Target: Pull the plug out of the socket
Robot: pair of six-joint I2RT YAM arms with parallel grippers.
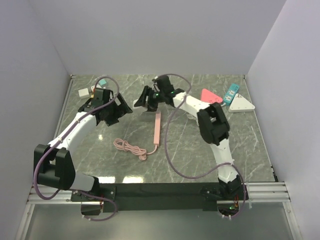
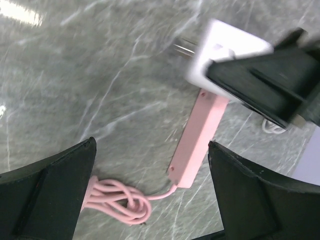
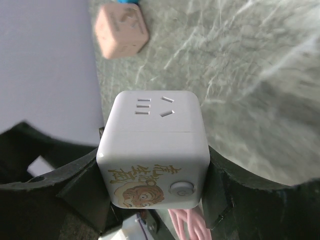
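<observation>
The plug point(image 3: 152, 155) is a white cube with a cartoon print and a button. My right gripper point(image 3: 155, 172) is shut on its two sides. In the left wrist view the plug point(image 2: 225, 50) hangs above the table with its metal prongs point(image 2: 182, 47) bare, clear of the socket. The socket, a pink power strip point(image 2: 200, 132), lies flat on the marble with its pink cable coiled point(image 2: 120, 200) beside it. My left gripper point(image 2: 151, 150) hovers wide open to the left of the strip and holds nothing. From above, the strip point(image 1: 157, 129) lies near the right gripper.
A pink many-sided block point(image 3: 121, 30) sits by the wall. Small white and teal blocks point(image 1: 84, 92) lie at the back left. A red triangle point(image 1: 211, 96), a teal bar point(image 1: 231, 93) and a white triangle point(image 1: 241, 105) lie at the back right.
</observation>
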